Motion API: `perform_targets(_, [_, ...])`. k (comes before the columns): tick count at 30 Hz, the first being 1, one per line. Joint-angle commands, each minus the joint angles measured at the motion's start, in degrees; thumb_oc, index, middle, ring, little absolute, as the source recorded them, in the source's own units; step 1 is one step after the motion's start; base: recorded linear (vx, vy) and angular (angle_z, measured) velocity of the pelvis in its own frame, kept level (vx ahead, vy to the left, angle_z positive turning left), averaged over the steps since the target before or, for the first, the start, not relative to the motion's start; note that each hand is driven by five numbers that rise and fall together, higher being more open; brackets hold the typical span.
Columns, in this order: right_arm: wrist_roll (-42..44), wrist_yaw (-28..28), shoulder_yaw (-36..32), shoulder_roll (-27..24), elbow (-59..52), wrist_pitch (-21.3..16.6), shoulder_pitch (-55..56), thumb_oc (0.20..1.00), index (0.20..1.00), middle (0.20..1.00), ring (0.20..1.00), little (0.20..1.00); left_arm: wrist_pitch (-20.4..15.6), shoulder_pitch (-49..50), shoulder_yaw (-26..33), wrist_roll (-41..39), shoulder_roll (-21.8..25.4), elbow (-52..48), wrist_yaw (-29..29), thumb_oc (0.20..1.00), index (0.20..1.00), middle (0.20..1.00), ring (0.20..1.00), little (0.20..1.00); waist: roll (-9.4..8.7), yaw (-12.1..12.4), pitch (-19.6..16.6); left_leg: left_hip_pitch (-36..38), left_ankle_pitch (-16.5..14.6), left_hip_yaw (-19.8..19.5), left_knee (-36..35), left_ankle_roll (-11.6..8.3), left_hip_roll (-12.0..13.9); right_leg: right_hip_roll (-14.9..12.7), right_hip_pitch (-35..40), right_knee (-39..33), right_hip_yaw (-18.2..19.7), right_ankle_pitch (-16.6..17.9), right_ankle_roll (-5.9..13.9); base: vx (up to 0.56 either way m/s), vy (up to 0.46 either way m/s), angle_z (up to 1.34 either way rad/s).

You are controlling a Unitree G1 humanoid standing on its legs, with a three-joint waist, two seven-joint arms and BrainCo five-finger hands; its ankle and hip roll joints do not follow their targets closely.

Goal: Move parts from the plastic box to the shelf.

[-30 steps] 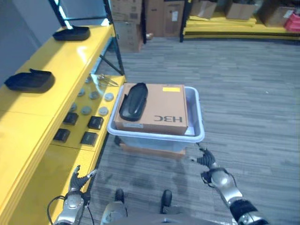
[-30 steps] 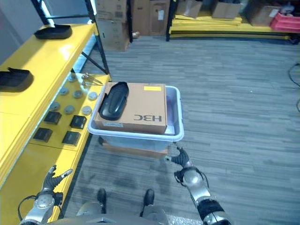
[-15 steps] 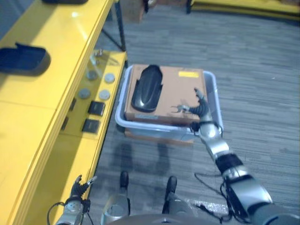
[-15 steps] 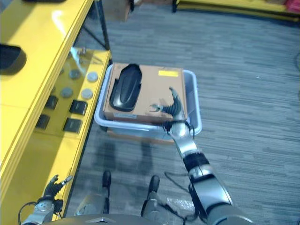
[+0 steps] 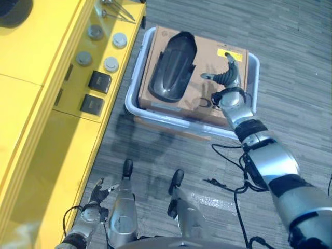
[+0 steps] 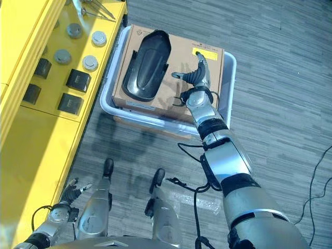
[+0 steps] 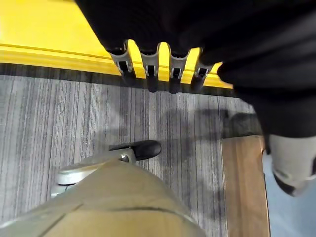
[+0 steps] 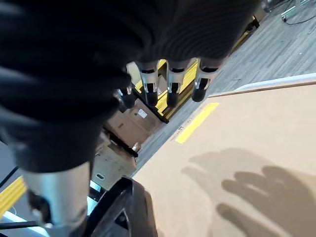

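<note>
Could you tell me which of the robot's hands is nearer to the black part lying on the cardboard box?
The right hand, open just above the cardboard box, beside the black part. The left hand hangs low by the yellow shelf.

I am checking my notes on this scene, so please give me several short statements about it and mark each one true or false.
1. The black part lies on the cardboard box inside the plastic box. True.
2. The right hand is shut on the black part. False: its fingers are open over the cardboard, beside the part and apart from it.
3. The left hand hangs low by the yellow shelf, holding nothing. True.
4. The plastic box stands on the yellow shelf. False: it stands on the floor beside the shelf.
5. Round discs and dark square parts lie on the shelf. True.
</note>
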Motion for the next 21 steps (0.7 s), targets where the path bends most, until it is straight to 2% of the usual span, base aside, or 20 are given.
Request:
perform_targets(1, [-0.4, -1.2, 3.3, -3.2, 4.5, 0.9, -4.0, 1.000, 1.000, 1.000, 1.000, 1.000, -1.0, -1.4, -3.8, -1.4, 0.4, 1.4, 1.0, 1.000, 1.000, 1.000, 1.000, 1.000, 1.05, 1.6, -0.9, -0.7, -3.7, -2.5, -0.3, -1.19, 2.0, -1.3, 3.7, -0.2, -0.4, -8.6, 4.67, 0.01, 0.000, 0.18])
perform_targets(6, [-2.1, 0.9, 5.4, -4.4, 9.9, 2.0, -5.3, 1.000, 1.000, 1.000, 1.000, 1.000, -1.2, -2.4, -6.5, -0.4, 0.2, 0.0, 0.2, 1.000, 1.000, 1.000, 1.000, 1.000, 2.12, 3.5, -0.2, -2.4, -3.3, -4.2, -0.3, -1.23, 1.5, -1.5, 2.8, -0.2, -1.9, -8.4, 4.98, -0.01, -0.001, 0.09])
perform_targets(12, [-1.2, 1.3, 5.6, -7.8, 10.0, 1.1, -5.5, 1.000, 1.000, 1.000, 1.000, 1.000, -1.7, -2.7, -11.0, 2.0, 0.9, -5.5, -1.8, 1.000, 1.000, 1.000, 1.000, 1.000, 4.12, 6.1, 0.7, -4.7, -2.7, -6.1, -0.3, -1.53, 0.7, -1.8, 1.6, -0.2, -3.7, -8.2, 5.36, -0.02, 0.007, 0.16])
perform_targets(17, [0.6, -1.8, 4.0, -9.2, 8.8, 0.3, -6.2, 1.000, 1.000, 1.000, 1.000, 1.000, -1.1, -1.7, -13.4, 4.3, 0.8, -5.0, -2.8, 1.000, 1.000, 1.000, 1.000, 1.000, 4.50, 6.3, 0.9, -5.1, -2.6, -6.6, -0.3, -1.71, 0.6, -1.9, 1.4, -0.2, -4.3, -8.3, 5.52, 0.00, 0.008, 0.10])
perform_targets(21, [3.0, -4.4, 2.1, -9.5, 5.0, -1.0, -5.7, 1.000, 1.000, 1.000, 1.000, 1.000, -0.1, -0.1, -11.0, 3.2, -0.5, 1.1, -1.6, 1.000, 1.000, 1.000, 1.000, 1.000, 3.65, 5.3, 0.8, -4.1, -3.0, -6.5, -0.3, -1.66, 0.7, -1.9, 2.4, -0.2, -4.2, -8.6, 5.32, 0.00, 0.003, 0.02])
